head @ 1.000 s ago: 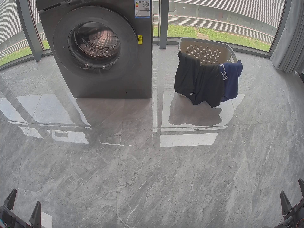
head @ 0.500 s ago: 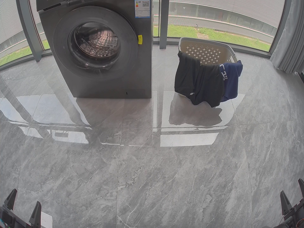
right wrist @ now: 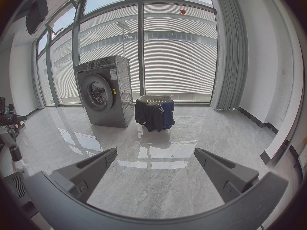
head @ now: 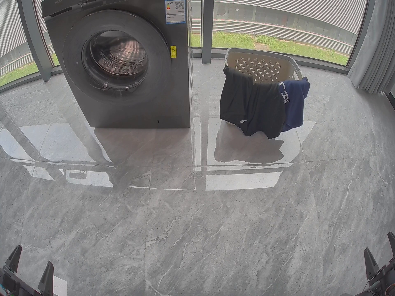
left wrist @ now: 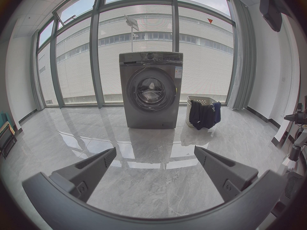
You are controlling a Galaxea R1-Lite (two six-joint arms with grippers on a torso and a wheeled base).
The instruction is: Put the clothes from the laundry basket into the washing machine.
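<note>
A grey front-loading washing machine (head: 119, 58) stands by the window, its round door closed. To its right sits a beige laundry basket (head: 260, 64) with a black garment (head: 251, 103) and a blue garment (head: 294, 103) draped over its front rim. The washing machine (left wrist: 150, 90) and the basket (left wrist: 201, 101) also appear far ahead in the left wrist view, and the machine (right wrist: 104, 95) and basket (right wrist: 155, 100) in the right wrist view. My left gripper (head: 31, 264) and right gripper (head: 380, 251) hang low at the near edge, both open and holding nothing, far from the basket.
Glossy grey tile floor (head: 197, 218) stretches between me and the machine. Floor-to-ceiling windows (head: 288, 13) close the far side, with a grey curtain (head: 372, 54) at the right.
The whole head view has shifted slightly, so the camera has moved; the machine and basket now sit a little further left and lower. The grippers look unchanged.
</note>
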